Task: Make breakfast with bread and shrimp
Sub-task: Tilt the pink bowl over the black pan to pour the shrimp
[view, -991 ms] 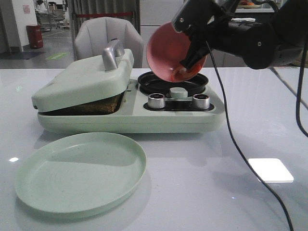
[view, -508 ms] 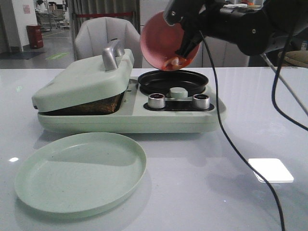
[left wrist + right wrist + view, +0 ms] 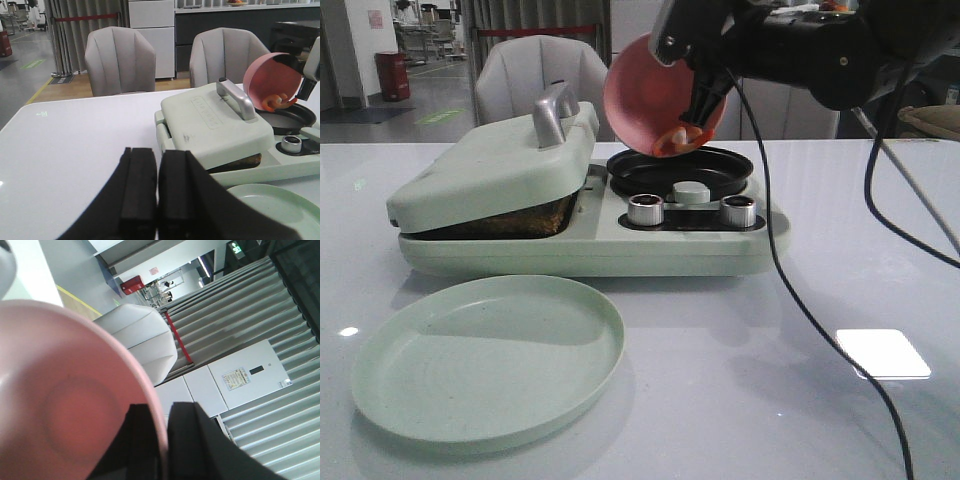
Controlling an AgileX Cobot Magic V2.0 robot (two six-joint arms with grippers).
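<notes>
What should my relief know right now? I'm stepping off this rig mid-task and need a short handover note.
Right gripper: shut on the pink bowl, tipped steeply over the round black pan.
Left gripper: shut, empty, away from the work.
Shrimp: at the bowl's lower rim, not yet in the pan.
Bread: a browned edge shows under the lowered lid.
Green plate: nothing on it.
Left: finish pouring, cook, plate.

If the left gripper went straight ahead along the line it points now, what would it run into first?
Most likely the pale green breakfast maker, at its closed lid: the left gripper, jaws together, points low across bare table toward it. Depth is unclear, so it might skim past the lid's near corner.
</notes>
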